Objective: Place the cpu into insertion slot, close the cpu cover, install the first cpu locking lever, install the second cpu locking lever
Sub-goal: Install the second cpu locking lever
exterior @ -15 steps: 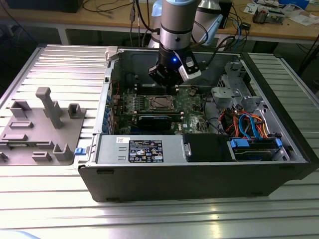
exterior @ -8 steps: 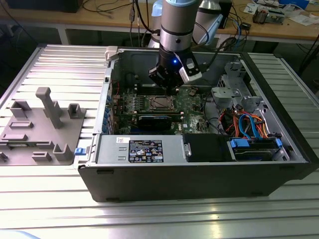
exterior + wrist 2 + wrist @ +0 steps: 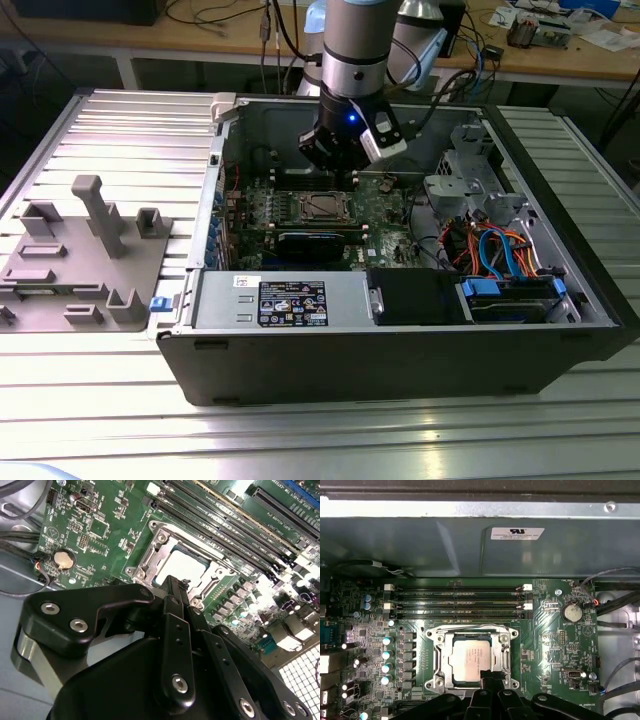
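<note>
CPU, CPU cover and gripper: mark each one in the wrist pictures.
cpu (image 3: 472,659): first wrist view, middle of its silvery top.
cpu cover (image 3: 439,656): first wrist view, one side bar of the metal frame around the chip.
gripper (image 3: 176,584): second wrist view, black fingertips at the socket's edge.

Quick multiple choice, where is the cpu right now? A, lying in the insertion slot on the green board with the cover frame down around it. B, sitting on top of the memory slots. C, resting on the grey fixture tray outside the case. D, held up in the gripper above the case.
A: in both wrist views the cpu lies flat in the insertion slot, with the cpu cover framing it, and the gripper is at the socket's edge.
</note>
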### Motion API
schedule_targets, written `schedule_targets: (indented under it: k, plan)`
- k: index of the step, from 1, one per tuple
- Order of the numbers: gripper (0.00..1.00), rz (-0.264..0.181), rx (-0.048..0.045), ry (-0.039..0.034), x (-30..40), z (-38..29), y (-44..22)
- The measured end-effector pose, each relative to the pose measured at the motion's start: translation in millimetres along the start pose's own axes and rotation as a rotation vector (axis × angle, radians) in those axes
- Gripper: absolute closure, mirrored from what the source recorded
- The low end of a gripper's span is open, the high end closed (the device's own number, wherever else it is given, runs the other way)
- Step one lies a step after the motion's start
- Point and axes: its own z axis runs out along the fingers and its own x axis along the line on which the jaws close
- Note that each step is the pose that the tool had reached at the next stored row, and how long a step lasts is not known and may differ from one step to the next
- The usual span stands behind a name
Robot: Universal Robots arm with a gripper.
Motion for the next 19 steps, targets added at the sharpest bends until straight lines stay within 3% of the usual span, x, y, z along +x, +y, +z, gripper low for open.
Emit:
schedule_targets:
  k: [8, 19]
  plan:
    - [0.89, 0.000, -0.0001, -0.0001, 0.0, -1.3, -14.2]
    - [0.89, 0.000, 0.0000, -0.0001, 0.7, -1.4, -15.1]
